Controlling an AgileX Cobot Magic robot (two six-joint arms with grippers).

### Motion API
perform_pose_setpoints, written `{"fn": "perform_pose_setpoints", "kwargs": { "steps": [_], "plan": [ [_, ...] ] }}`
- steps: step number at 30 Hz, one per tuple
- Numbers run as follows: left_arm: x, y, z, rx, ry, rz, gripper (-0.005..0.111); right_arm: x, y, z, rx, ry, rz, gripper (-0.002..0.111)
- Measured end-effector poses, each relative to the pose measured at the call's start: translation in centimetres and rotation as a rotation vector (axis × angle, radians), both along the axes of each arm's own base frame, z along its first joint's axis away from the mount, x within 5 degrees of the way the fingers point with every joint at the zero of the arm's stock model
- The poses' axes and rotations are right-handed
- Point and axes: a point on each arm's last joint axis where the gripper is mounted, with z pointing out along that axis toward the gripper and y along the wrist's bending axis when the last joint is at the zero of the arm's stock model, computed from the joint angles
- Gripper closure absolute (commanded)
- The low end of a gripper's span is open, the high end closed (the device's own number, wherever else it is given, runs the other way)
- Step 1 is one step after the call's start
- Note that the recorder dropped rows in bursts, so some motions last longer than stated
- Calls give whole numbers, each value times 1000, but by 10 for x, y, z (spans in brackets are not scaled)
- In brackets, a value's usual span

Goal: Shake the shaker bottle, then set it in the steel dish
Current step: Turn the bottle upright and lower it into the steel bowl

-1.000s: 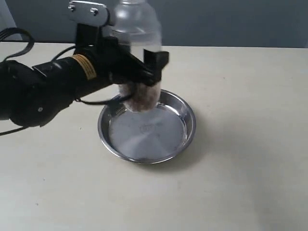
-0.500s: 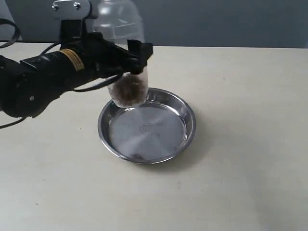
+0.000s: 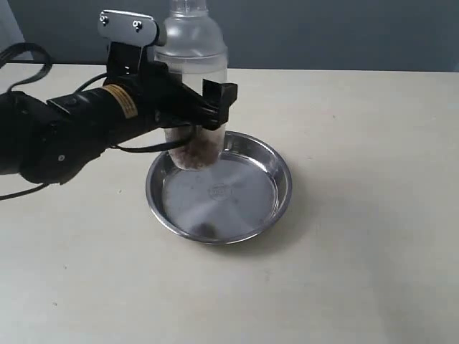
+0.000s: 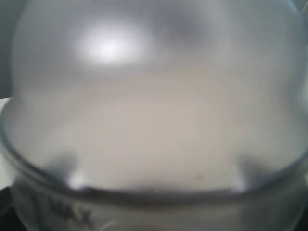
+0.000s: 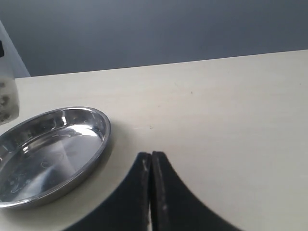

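The shaker bottle (image 3: 192,61) stands upright in the exterior view, frosted, with brown granules at its bottom. My left gripper (image 3: 197,107) is shut on its middle, one black finger (image 3: 219,97) showing on the right side. The bottle's base hangs over the back-left part of the steel dish (image 3: 281,188); I cannot tell whether it touches. The bottle's domed wall (image 4: 154,120) fills the left wrist view. My right gripper (image 5: 151,156) is shut and empty above the table, with the steel dish (image 5: 98,144) and a sliver of the bottle (image 5: 7,96) off to its side.
A beige table (image 3: 358,251) carries the dish, with a dark wall behind it. The left arm (image 3: 57,136) reaches in from the left edge, cables trailing off it. A dark smudge (image 3: 204,229) lies in the dish near its front rim.
The bottle swung up and to the left half a second ago, tilted. It has now come back right and lower, upright over the dish's back-left part.
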Motion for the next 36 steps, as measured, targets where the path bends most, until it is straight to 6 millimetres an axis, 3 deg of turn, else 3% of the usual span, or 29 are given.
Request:
{"fn": "perform_pose_setpoints", "kwargs": {
  "steps": [6, 12, 22, 28, 36],
  "plan": [
    [3, -5, -24, -109, -88, -20, 106, 0, 0, 0, 0, 0, 0, 109],
    [4, -8, -58, -96, -63, -51, 106, 0, 0, 0, 0, 0, 0, 109],
    [5, -11, -67, -111, -106, -77, 106, 0, 0, 0, 0, 0, 0, 109],
    [6, -13, -62, -116, -159, -96, 106, 0, 0, 0, 0, 0, 0, 109],
    [7, -15, -88, -5, -105, -124, 106, 0, 0, 0, 0, 0, 0, 109]
  ]
}}
